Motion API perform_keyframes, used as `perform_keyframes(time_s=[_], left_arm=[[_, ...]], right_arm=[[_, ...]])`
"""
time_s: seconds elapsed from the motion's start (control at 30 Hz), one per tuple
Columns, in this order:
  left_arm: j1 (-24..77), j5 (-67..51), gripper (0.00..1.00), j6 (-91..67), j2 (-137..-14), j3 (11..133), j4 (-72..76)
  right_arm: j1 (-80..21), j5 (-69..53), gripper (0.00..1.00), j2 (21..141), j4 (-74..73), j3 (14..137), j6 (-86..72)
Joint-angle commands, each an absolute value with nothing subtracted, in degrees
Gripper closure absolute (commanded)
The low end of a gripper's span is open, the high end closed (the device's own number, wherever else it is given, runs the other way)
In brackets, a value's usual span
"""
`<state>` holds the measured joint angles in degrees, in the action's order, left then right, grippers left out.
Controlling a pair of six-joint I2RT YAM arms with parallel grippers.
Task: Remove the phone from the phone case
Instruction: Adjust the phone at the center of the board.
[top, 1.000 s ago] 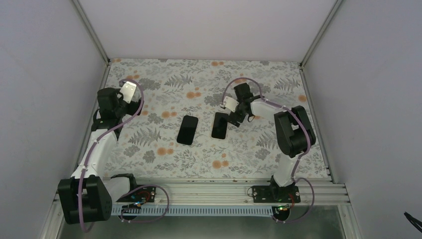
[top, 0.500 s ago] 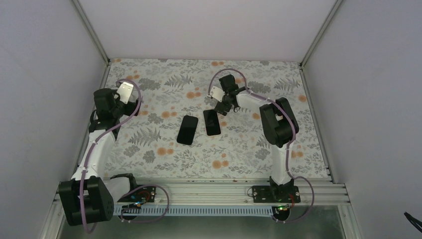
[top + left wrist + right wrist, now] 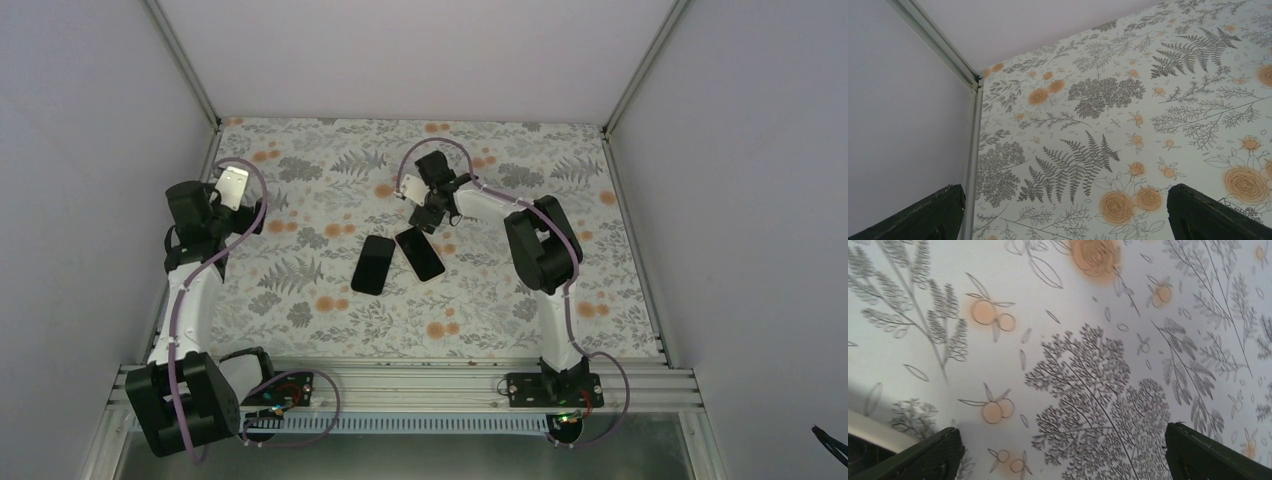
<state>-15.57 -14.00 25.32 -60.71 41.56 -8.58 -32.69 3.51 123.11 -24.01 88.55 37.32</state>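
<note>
Two flat black slabs lie at the middle of the flowered mat: one (image 3: 373,264) nearly upright in the top view, the other (image 3: 420,253) tilted just to its right, their near corners close. I cannot tell which is the phone and which the case. My right gripper (image 3: 424,214) hovers at the tilted slab's far end. In its wrist view it (image 3: 1063,452) is open with only mat between the fingers; a dark edge (image 3: 863,450) shows at the lower left. My left gripper (image 3: 215,205) is far to the left, open and empty (image 3: 1063,212).
The white enclosure walls close in the mat on three sides. A metal corner post (image 3: 970,125) stands well beyond my left gripper. The aluminium rail (image 3: 400,385) with the arm bases runs along the near edge.
My right gripper swept left, and the right slab slid left with it and turned to lie tilted next to the other. My left gripper drew back toward the left wall.
</note>
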Motion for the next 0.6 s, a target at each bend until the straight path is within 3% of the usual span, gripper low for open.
perform_keyframes(time_s=[0.0,0.2,0.43,0.57], left_arm=[[-17.8,-18.2,0.0,26.7,-61.4,43.6,-8.7],[-20.3,-20.3,0.0,27.3,-62.3,43.9,-8.5],[-22.8,-24.2,0.0,25.6,-65.2,45.4,-9.4],[-23.1,-24.5,0.0,25.4,-65.2,45.3,-9.5]], right_arm=[[-29.9,6.5,0.0,120.5,-25.5,90.2,29.7],[-33.2,-6.9,0.0,112.9,-39.8,88.9,30.1],[-41.9,-6.2,0.0,109.3,-40.3,80.9,28.1],[-45.4,0.7,0.0,108.7,-33.5,74.7,29.0]])
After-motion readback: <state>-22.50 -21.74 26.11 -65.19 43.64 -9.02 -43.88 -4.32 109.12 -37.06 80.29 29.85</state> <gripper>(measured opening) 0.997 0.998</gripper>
